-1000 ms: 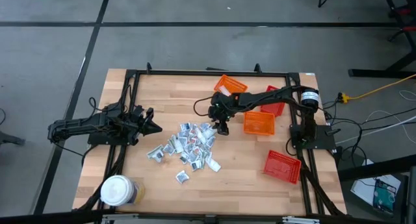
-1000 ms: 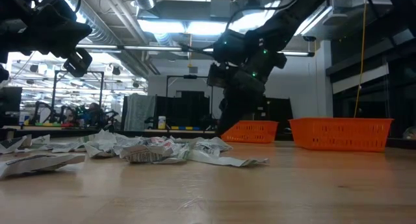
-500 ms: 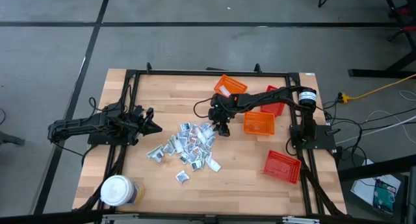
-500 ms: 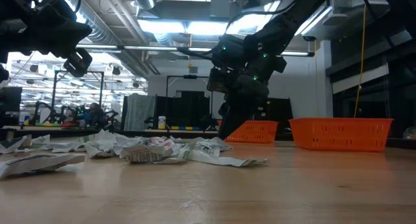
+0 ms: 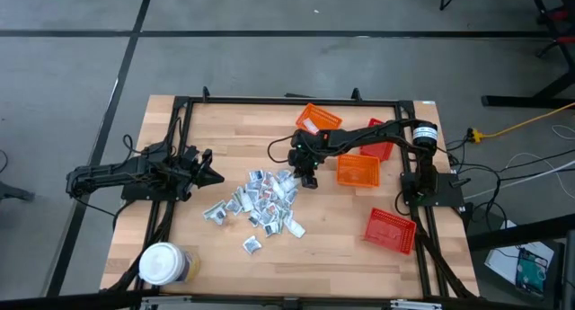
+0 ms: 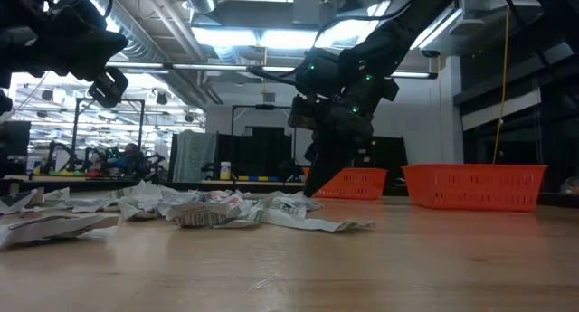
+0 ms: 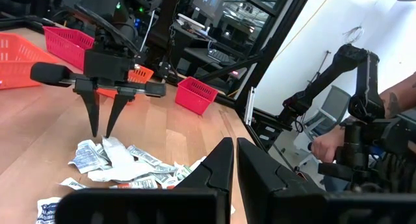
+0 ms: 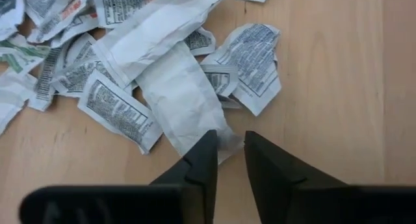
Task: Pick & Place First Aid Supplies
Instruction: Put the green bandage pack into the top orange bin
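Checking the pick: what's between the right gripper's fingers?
In the right wrist view, the right gripper has an edge of a long white packet between its fingers.

Both arms matte black, jointed tubular links, thin black cables looped alongside. Right arm (image 5: 382,133): silver-white cylindrical joint housing near base; small green indicator lights on wrist. Left arm (image 5: 135,172): black throughout, tapered dark fingers (image 7: 218,169).

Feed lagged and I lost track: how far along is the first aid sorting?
Done: very little. Nearly all the sachets lie piled mid-table, and the orange basket beside them looks empty. In hand: the right hand is down at the pile's edge, at the end of a long white packet. The left hand waits shut beside the pile. Left: almost the whole pile.
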Motion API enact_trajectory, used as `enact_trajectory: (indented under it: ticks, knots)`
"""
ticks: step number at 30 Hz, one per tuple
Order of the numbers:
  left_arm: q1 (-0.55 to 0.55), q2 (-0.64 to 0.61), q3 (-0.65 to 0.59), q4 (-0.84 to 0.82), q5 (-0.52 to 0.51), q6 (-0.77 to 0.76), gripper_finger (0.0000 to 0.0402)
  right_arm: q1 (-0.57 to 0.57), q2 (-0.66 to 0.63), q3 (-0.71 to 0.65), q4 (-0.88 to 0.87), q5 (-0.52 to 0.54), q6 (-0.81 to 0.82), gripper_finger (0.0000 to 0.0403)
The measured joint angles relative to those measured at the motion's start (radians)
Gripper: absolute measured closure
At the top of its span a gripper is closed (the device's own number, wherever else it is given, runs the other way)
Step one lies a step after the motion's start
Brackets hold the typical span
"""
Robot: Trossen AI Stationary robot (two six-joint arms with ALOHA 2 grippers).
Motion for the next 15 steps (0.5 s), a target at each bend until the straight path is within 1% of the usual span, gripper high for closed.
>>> enact_trajectory:
  ticks: [7,12,15]
  knots:
    - [0.000,0.000,0.000,0.000,0.000,0.000,0.0386,0.000,0.000,0.000,-0.001,0.002,0.015,0.0356]
    - [0.000,0.000,0.000,0.000,0.000,0.000,0.0386,0.000,0.000,0.000,-0.020,-0.002,0.063,0.0392]
    - [0.000,0.000,0.000,0.000,0.000,0.000,0.0386,0.000,0.000,0.000,-0.038,-0.025,0.098,0.0396]
